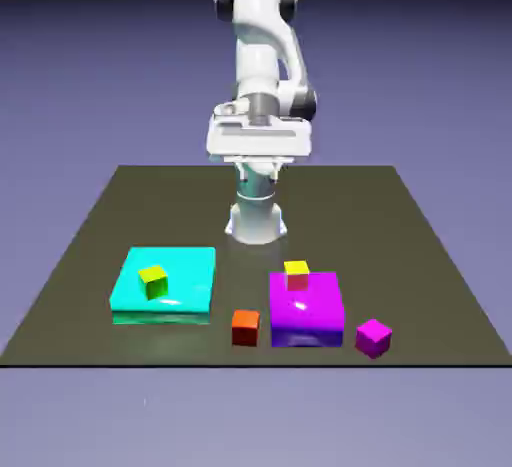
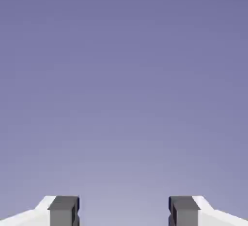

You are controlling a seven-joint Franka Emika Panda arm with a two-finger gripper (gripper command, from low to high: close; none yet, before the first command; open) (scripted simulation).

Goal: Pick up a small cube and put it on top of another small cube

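Fingers [image 2: 64, 211] are spread wide apart, folks, with just plain blue-violet backdrop [image 2: 124, 75] seen between them, so the gripper [image 2: 124, 211] is open and empty. Both grey tips are shown at the bottom of the hand view, one on each side.

From the exterior view, the hand is held up high, well apart from the cubes, and the white arm [image 1: 257, 50] is lined up pretty much above its base [image 1: 256, 223].

As for the small magenta cube [image 1: 374, 339], it's set down on the dark table [image 1: 340, 205], close to the front edge on the exterior view's right, and it's turned so a corner is pointed roughly at the camera. Just beside it, apart from it, a much bigger flat magenta block [image 1: 320, 308] is placed. On that block, near its back edge, a small cube with a yellow top and a pinkish front [image 1: 297, 277] is perched.

Over on the exterior view's left, a yellow-green cube [image 1: 153, 282] is parked on the flat cyan block [image 1: 190, 275], slightly twisted. The orange cube [image 1: 245, 328] is left on the table between the two flat blocks.
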